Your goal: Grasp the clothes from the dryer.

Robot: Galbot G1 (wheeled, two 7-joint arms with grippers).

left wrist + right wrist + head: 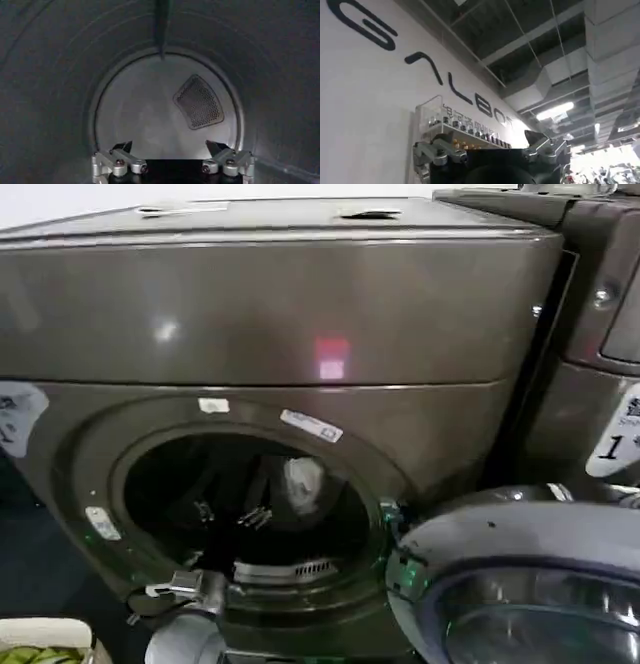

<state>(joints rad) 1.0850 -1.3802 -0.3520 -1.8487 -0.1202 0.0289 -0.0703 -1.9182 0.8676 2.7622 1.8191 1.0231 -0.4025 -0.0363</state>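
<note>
Your target, the soft white-to-pale-grey bundle of clothes [303, 481], sits deep inside the drum, up against the back and a little right of the porthole's centre in your head view. Around it is the large bronze-grey metal front-loading dryer [280, 314], with a small pink-red light [331, 356] glowing on its upper panel and white stickers along the porthole ring.

Your left gripper [172, 154] is inside the drum with its jaws spread wide and nothing between them; the left wrist view looks past the fingertips [124, 146] at the pale rear wall and its perforated vent grille [199, 101]. You can also see the left arm [185, 589] entering at the porthole's lower rim.

The round glass-fronted door [520, 584] hangs open at lower right, and a neighbouring machine carries a white "1" sticker [617, 439].

Your right gripper [490, 147] is likewise open and empty, pointed up toward a white wall with dark lettering [420, 70] and the ceiling.
</note>
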